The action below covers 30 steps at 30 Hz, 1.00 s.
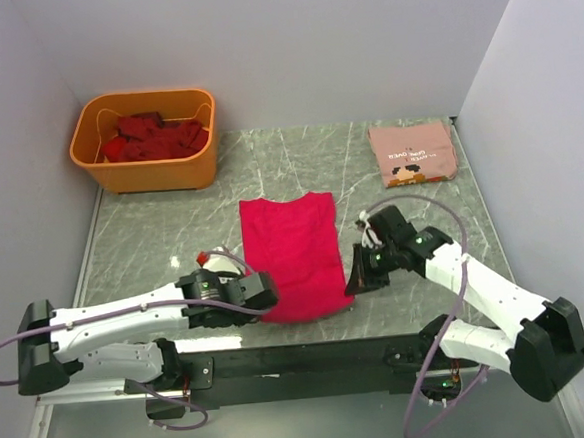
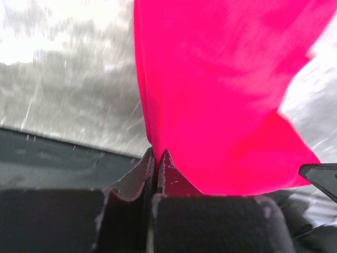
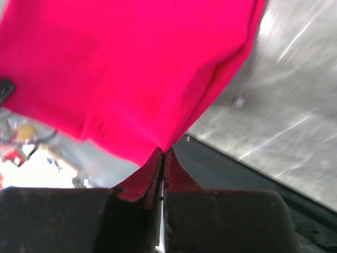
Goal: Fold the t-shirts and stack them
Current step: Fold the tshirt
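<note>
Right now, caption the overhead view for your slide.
The left gripper and right gripper pinch near corners of the pink t-shirt.

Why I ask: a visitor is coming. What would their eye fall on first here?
The crimson-pink t-shirt lies mid-table, its near corners pinched by the left hand and the right hand. An orange tub of dark red t-shirts sits at the far left; a folded salmon-pink t-shirt lies at the far right.

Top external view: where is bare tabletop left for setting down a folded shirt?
Bare table lies between the orange tub and the salmon t-shirt, and in front of the tub, beside the crimson t-shirt. It is crowded at the near edge, where the left gripper and right gripper pinch the crimson shirt's corners.
</note>
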Motion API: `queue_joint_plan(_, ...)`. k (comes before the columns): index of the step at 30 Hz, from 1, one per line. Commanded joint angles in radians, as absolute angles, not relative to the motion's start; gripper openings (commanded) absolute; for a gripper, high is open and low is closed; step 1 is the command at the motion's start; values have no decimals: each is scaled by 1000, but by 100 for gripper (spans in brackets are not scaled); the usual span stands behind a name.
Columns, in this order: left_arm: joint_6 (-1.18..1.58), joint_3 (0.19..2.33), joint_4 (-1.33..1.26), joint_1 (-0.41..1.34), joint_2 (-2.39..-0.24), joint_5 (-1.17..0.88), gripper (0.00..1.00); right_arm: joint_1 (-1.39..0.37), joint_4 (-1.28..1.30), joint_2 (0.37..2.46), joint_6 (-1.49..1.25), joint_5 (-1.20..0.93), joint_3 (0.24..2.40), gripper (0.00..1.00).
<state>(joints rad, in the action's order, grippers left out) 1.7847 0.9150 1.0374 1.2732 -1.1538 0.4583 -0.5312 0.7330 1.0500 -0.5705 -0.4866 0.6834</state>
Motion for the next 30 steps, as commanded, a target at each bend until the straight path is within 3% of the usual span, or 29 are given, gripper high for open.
queue_joint_plan(1, 1800, 956, 1076, 1227, -1089, 635, 1, -492, 772, 1097, -497, -375, 810, 0)
queue_joint_plan(12, 1454, 951, 735, 959, -1015, 686, 1, -449, 698, 1177, -528, -212, 1045, 0)
queue_joint_plan(30, 1083, 1144, 500, 617, -1308, 588, 1, -322, 598, 1480, -503, -310, 1327, 0)
